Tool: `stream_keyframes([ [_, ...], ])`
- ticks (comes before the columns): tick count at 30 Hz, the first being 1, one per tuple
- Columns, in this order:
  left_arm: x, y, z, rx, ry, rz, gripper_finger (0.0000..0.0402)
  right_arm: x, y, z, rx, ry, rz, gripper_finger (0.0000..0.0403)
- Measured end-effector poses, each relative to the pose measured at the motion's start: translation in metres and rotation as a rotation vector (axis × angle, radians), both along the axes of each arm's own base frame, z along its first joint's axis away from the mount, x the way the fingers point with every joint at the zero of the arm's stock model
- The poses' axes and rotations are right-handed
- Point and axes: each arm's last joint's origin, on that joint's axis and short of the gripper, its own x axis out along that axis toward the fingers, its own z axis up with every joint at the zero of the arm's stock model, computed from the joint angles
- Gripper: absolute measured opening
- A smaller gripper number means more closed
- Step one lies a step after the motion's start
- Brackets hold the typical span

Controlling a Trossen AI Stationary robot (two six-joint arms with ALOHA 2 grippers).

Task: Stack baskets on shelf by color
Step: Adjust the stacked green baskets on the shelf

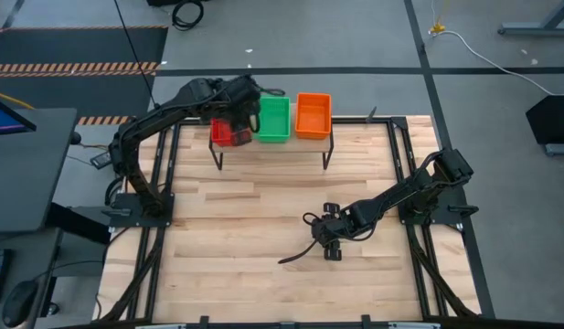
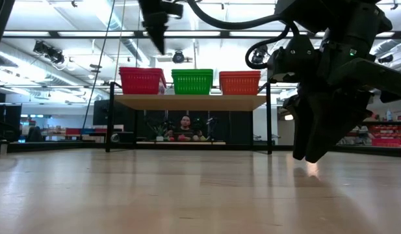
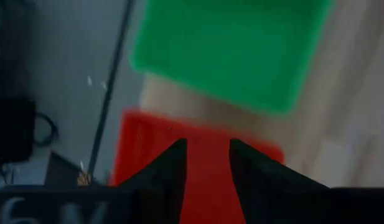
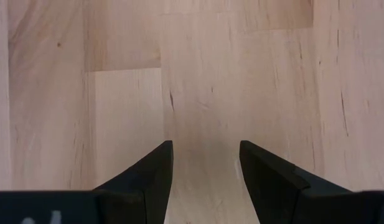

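Wooden counter [image 1: 263,228] carries a shelf [image 2: 187,101] with red [image 2: 142,80], green [image 2: 192,81] and orange baskets [image 2: 239,82]; left claw [image 3: 207,163] hovers narrowly open above red, right claw [image 4: 205,163] open over bare wood.

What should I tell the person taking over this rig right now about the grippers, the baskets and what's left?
Left gripper: open, above the red basket stack at the left end of the shelf, holding nothing.
Right gripper: open, empty, low over the bare tabletop.
Red, green basket stack and orange basket stack stand side by side on the shelf.
No baskets show on the tabletop; stacking looks done. Left: pull the left arm back.
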Motion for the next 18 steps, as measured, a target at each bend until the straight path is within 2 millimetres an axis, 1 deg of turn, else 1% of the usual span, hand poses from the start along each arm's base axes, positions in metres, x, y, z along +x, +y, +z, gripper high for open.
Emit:
stream_keyframes([
  [2,0.008,0.005,0.002,0.04,-0.062,-0.018,0.0124,0.0,0.0,0.0,0.0,0.0,0.0,0.0191],
  [4,0.014,0.008,-0.002,0.045,-0.057,-0.058,0.0121,0.0,0.0,0.0,0.001,0.0,-0.002,0.0191],
  [6,0.021,0.011,-0.011,0.023,-0.019,-0.092,0.0121,0.0,0.001,0.0,0.001,0.001,-0.001,0.0191],
  [11,0.04,0.019,-0.044,-0.026,0.093,-0.117,0.0121,0.0,0.0,0.0,0.0,0.002,0.0,0.0191],
  [14,0.049,0.024,-0.059,-0.036,0.148,-0.141,0.0121,0.0,0.0,0.0,0.0,0.003,-0.002,0.0191],
  [16,0.054,0.026,-0.066,-0.04,0.165,-0.154,0.0121,-0.001,0.001,0.0,0.0,0.003,0.0,0.0191],
  [18,0.055,0.026,-0.067,-0.038,0.168,-0.161,0.0121,-0.001,0.001,0.0,0.0,0.004,0.0,0.0191],
])
